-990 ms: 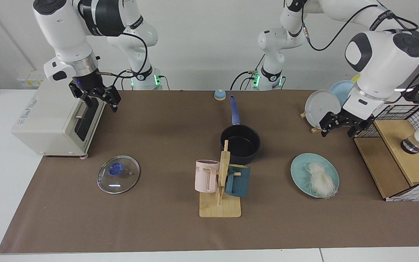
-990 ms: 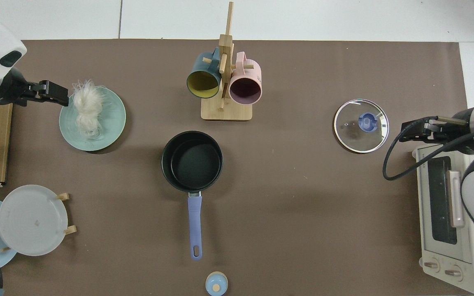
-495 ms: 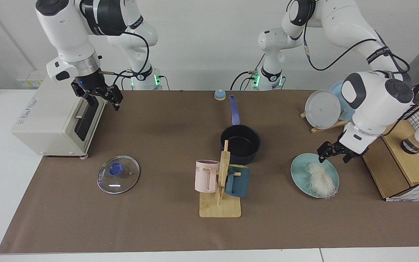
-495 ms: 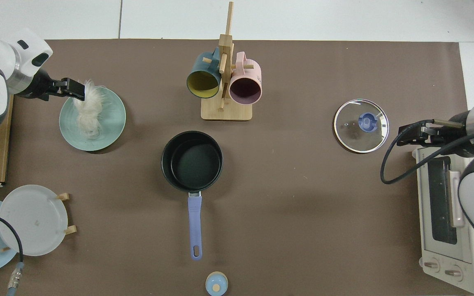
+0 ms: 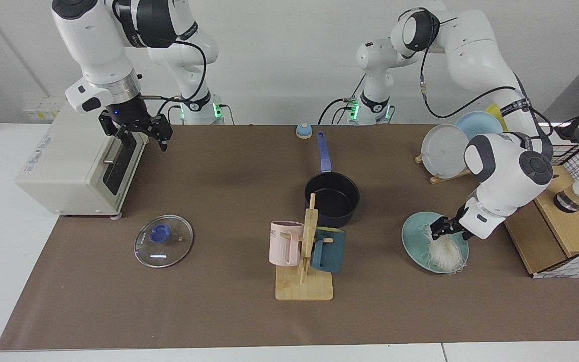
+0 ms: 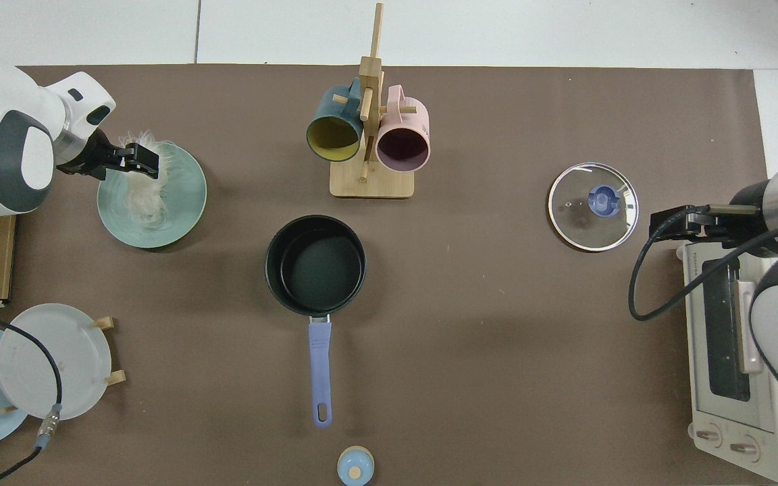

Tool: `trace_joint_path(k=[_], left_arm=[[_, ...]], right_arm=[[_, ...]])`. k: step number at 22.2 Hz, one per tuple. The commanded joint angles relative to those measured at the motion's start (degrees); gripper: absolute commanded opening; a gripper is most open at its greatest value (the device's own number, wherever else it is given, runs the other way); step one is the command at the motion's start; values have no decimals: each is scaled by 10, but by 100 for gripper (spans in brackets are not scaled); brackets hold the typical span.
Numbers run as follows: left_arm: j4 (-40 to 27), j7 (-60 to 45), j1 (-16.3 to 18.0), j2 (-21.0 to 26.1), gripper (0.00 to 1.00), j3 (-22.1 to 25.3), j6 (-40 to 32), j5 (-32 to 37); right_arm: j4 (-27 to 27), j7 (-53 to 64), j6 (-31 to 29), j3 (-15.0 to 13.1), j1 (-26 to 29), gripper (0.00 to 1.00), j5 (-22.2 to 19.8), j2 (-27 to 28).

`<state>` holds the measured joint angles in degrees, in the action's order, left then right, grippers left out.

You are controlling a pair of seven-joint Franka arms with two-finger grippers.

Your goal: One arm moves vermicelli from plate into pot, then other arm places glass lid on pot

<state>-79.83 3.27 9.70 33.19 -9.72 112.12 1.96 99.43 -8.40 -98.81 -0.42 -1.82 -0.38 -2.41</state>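
The vermicelli (image 5: 443, 251) (image 6: 142, 199) is a white tangle lying on the light teal plate (image 5: 412, 239) (image 6: 183, 209). My left gripper (image 5: 446, 232) (image 6: 140, 159) is down at the far end of the tangle, open, with its fingers still above the strands. The dark pot (image 5: 331, 199) (image 6: 315, 264) stands at the table's middle with nothing in it, its blue handle pointing toward the arms' bases. The glass lid (image 5: 164, 248) (image 6: 593, 206) lies flat on the mat. My right gripper (image 5: 141, 133) (image 6: 662, 223) hovers open by the toaster, behind the lid.
A wooden mug rack (image 5: 305, 281) with a pink and a teal mug stands in front of the pot. A toaster oven (image 5: 68, 161) sits beside the lid. Grey and pale blue plates lean in a rack (image 5: 445, 148); a wooden box (image 5: 551, 216) adjoins the teal plate.
My left gripper has come down from beside the plate rack to above the vermicelli on the teal plate. The right gripper has shifted only slightly near the toaster.
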Motion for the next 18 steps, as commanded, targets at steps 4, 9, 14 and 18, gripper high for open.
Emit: trace_joint_path(k=[4,9,14,18], left_arm=[[-54,-6,2,14,100,-3,85,-3],[-49,13,18,45,97,-7,94,1],[-45,26,19,46,0,-8,89,2],[-21,23,16,39,0,-12,49,3]], right_arm=[[-7,31,-1,5,-11,100,2,2],[-6,33,-8,5,-21,100,11,2],[-4,31,-8,5,-20,100,13,0],[-4,42,-7,4,-18,100,4,-1]])
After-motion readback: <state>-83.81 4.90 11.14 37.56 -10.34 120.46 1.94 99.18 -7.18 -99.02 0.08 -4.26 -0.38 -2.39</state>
